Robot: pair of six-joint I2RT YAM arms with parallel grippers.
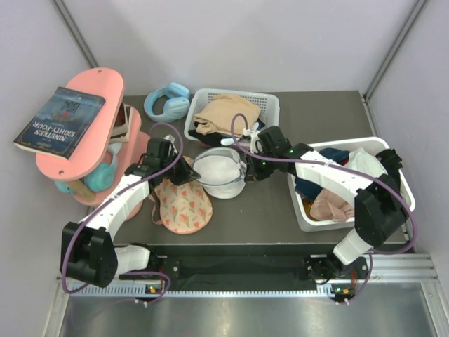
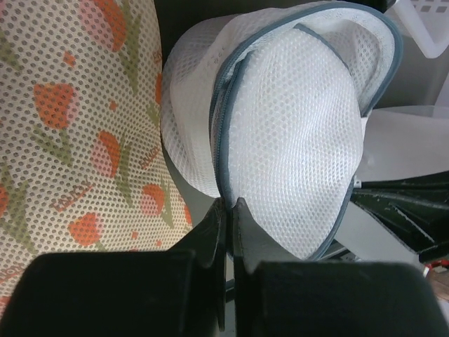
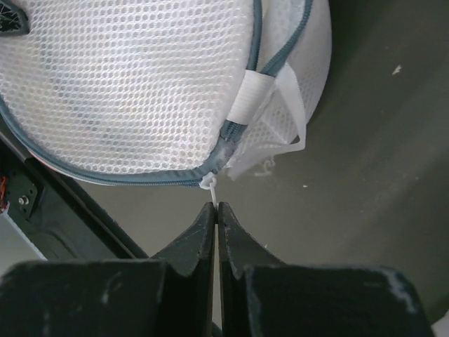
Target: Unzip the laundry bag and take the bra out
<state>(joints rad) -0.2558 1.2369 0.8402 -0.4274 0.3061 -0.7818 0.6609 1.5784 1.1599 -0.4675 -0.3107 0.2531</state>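
Note:
The white mesh laundry bag [image 1: 219,172] sits mid-table between my two arms, its grey zip rim [image 2: 219,140] running round the dome. My left gripper [image 2: 230,205] is shut on that rim at the bag's left edge, also seen from above [image 1: 184,171]. At the bag's right side, my right gripper [image 3: 216,206] is shut on the small white zip pull [image 3: 210,187]. A fabric item, cream with orange-red tulips, lies flat on the table just left of and below the bag, outside it. The tulip-print item fills the left of the left wrist view.
A white slatted basket [image 1: 268,104] with a tan garment stands behind the bag. A white bin [image 1: 396,175] of clothes sits at the right. Blue headphones [image 1: 167,102] lie at the back left, next to a pink shelf [image 1: 91,140] carrying a book.

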